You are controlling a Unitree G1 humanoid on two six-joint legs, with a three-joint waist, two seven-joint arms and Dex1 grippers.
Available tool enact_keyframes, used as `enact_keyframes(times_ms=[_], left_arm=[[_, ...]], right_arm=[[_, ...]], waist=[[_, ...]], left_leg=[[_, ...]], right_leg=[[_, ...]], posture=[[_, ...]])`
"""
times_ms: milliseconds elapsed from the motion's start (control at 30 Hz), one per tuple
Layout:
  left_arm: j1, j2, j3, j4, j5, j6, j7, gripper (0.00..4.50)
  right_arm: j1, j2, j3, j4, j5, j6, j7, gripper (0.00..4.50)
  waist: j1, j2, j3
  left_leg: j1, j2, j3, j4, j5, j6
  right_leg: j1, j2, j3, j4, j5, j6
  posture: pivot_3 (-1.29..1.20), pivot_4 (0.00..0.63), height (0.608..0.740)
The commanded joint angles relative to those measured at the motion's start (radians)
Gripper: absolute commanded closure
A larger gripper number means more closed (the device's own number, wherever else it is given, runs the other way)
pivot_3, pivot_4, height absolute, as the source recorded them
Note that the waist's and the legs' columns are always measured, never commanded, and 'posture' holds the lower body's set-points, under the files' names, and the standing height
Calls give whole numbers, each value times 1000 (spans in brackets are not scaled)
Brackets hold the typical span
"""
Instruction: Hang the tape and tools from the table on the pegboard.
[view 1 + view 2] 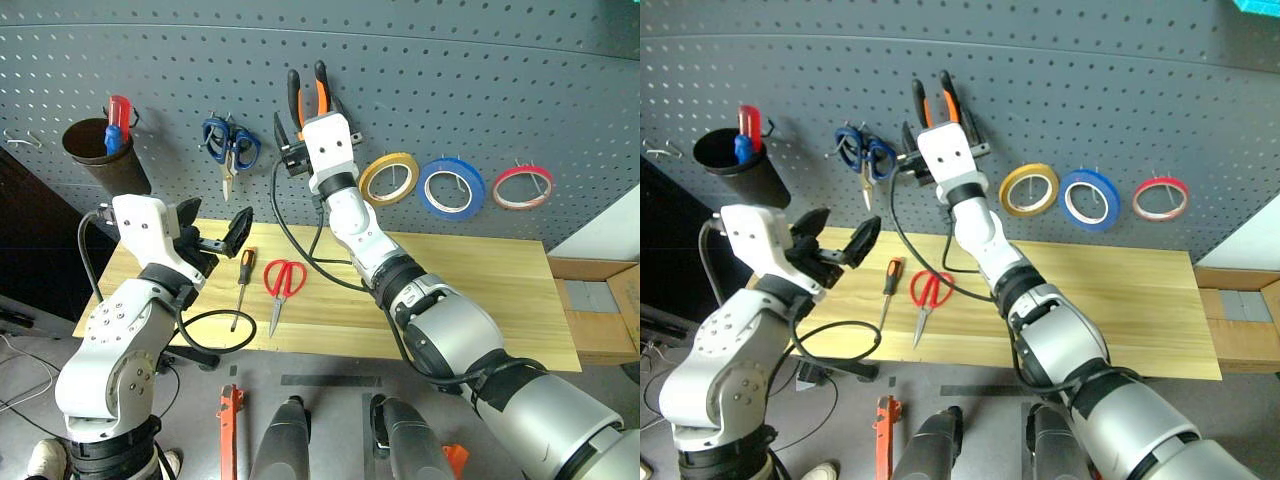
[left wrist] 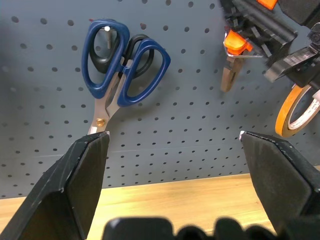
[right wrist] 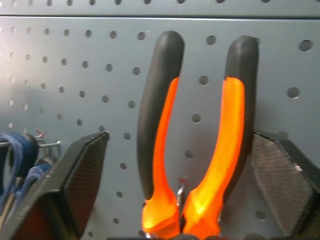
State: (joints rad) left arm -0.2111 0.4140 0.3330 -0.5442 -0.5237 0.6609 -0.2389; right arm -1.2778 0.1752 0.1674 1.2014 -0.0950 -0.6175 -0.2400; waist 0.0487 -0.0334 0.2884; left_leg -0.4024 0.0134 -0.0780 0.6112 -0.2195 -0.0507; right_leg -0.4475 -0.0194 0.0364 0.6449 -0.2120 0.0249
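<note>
The orange-and-black pliers [image 3: 160,150] hang on the pegboard [image 1: 480,90] with handles up and a hook between the handles. My right gripper [image 1: 308,118] is open around them, its fingers [image 3: 75,180] spread to either side. The red tape [image 1: 522,187] hangs on a peg at the right. Red-handled scissors [image 1: 283,282] and the screwdriver [image 1: 242,285] lie on the table [image 1: 480,300]. My left gripper [image 1: 212,235] stands open and empty over the table's left end, facing the board.
Blue-handled scissors [image 2: 122,70] hang left of the pliers. A yellow roll [image 1: 389,178] and a blue roll [image 1: 451,187] hang between the pliers and the red tape. A black cup [image 1: 100,155] with pens is fixed at the board's far left.
</note>
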Motion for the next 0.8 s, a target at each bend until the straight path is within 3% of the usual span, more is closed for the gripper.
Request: enact_keyframes(times_ms=[33,500,667,800], left_arm=[[-20,-1,-12,8,13,-49,-8,0],[-89,-21,-66,142,52,-161,-43,0],[-115,-29,-87,182,72,-202,-51,0],[-130,-36,-103,212,86,-227,-52,0]], right_arm=[[48,148,-24,-46,31,4,26,60],[176,57,-11,-394,66,133,179,60],[300,23,31,-668,90,289,272,60],[431,-65,62,-922,111,461,385,60]], waist=[[0,0,0],[-8,-2,-2],[-17,-5,-4],[-23,-8,-8]], left_leg=[[0,0,0,0,0,-1],[0,0,0,0,1,-3],[0,0,-1,0,2,-4],[0,0,-1,1,2,-5]], right_leg=[[0,0,0,0,0,0],[0,0,0,0,0,0],[0,-1,-1,1,1,1],[1,-1,-1,1,1,1]], posture=[[259,256,740],[191,224,740],[178,208,740],[159,196,740]])
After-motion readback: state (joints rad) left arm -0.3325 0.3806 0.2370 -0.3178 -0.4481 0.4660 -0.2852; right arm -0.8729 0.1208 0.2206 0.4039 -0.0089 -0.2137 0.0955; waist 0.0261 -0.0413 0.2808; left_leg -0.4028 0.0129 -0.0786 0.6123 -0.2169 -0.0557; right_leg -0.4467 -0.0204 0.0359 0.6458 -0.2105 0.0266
